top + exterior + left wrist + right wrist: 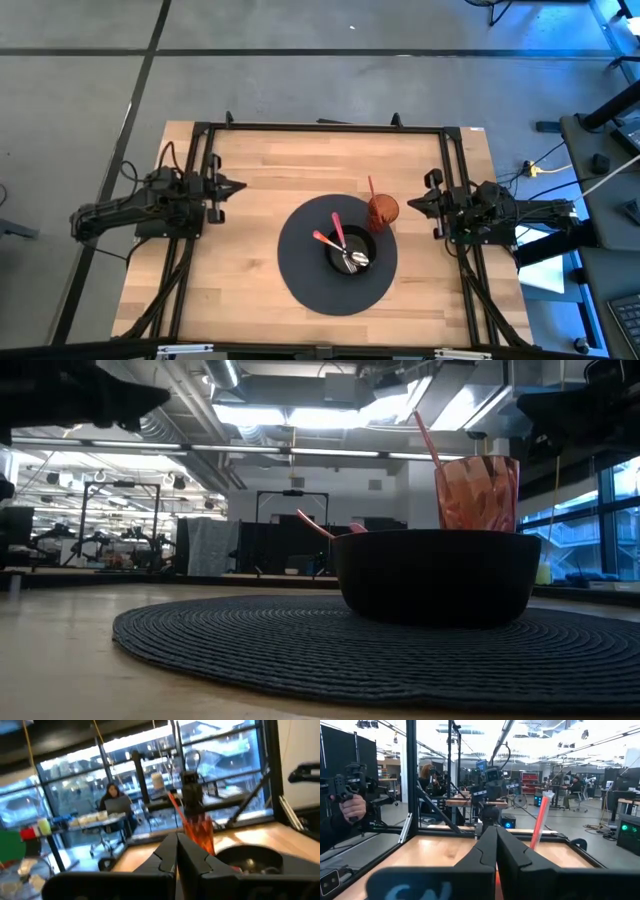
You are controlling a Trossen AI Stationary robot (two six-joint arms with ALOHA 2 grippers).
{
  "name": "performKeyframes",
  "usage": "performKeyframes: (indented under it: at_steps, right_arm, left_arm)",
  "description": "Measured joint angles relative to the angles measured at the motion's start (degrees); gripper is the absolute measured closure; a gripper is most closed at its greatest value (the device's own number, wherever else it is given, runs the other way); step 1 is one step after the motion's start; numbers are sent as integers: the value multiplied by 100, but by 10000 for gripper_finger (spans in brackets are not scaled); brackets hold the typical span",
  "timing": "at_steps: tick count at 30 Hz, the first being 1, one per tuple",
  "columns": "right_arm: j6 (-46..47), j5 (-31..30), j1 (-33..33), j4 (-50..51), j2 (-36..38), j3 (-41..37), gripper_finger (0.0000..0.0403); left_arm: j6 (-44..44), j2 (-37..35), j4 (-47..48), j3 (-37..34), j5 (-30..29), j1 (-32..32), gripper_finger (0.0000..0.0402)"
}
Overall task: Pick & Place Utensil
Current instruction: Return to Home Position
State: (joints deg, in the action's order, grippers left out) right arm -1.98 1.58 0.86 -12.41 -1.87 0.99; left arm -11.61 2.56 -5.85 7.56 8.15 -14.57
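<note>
In the black bowl (pixel 440 575) lie utensils (pixel 338 228) (left fingers (pixel 167 856), right fingers (pixel 487 847) pressed together).

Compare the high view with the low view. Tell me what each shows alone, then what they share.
High only: utensil heads inside the bowl, and the table laid out with the left claw and right claw shut at its sides. Low only: the bowl's outer wall and the room's ceiling lights. Both: bowl, mat, cup, straw, a pink handle.
</note>
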Motion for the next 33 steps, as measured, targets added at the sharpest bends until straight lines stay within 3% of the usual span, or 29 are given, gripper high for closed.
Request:
performKeyframes:
  at_steps: [6,13,18,22,33]
  right_arm:
    - [-124,-153,0,57,22,0,401]
    - [-36,-165,0,84,24,0,401]
    - [-98,-208,0,107,26,-37,401]
    - [-104,-596,0,115,26,-42,402]
    - [-234,-331,-220,469,11,-61,402]
  left_arm:
    - [104,-253,621,-111,80,22,400]
    - [94,-256,-143,-697,53,142,399]
    - [51,-257,-24,-707,36,149,399]
    - [-72,-257,-45,-707,33,149,400]
    - [-117,-257,67,-707,17,-22,399]
